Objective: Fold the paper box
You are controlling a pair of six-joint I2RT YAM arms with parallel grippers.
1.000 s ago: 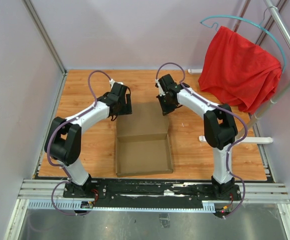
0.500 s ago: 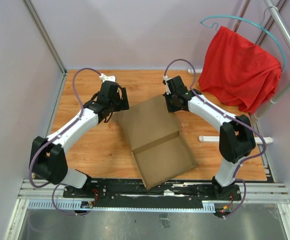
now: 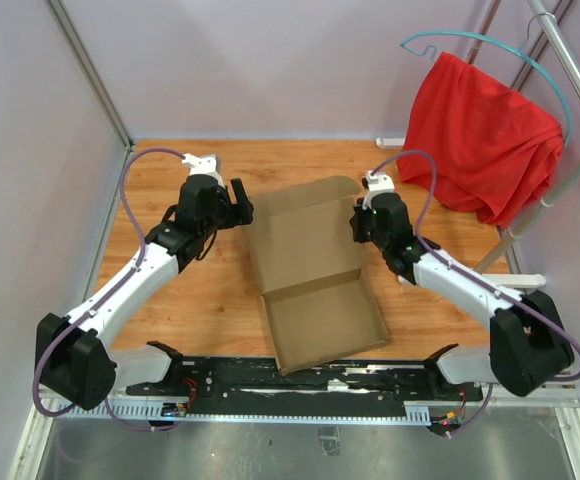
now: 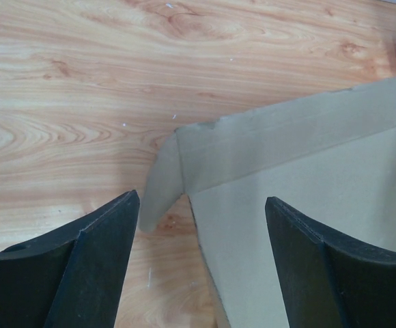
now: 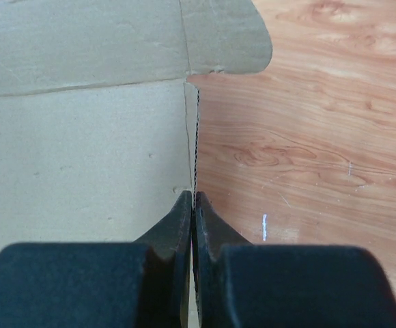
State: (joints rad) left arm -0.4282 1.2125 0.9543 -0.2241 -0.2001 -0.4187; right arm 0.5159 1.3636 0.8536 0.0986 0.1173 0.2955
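Observation:
The paper box point(image 3: 310, 270) is a shallow brown cardboard tray with its lid panel lying open toward the back, turned askew on the wooden table. My left gripper point(image 3: 242, 205) is open beside the lid's far left corner. In the left wrist view its fingers point(image 4: 201, 198) straddle the lid's left edge and a small raised corner flap point(image 4: 160, 184) without touching them. My right gripper point(image 3: 358, 222) is shut on the lid's right edge. In the right wrist view the corrugated edge is pinched between the fingertips point(image 5: 194, 198), with the lid panel point(image 5: 82, 137) to the left.
A red cloth point(image 3: 480, 140) hangs on a teal hanger from a metal rack at the back right. The rack's white foot bar point(image 3: 470, 280) lies on the table point(image 3: 170, 300) to the right of my right arm. Purple walls enclose the back and left.
The box has turned from square to askew, its near end swinging right. Both arms have stretched out, the left gripper moving left off the lid, the right moving right with the lid's edge.

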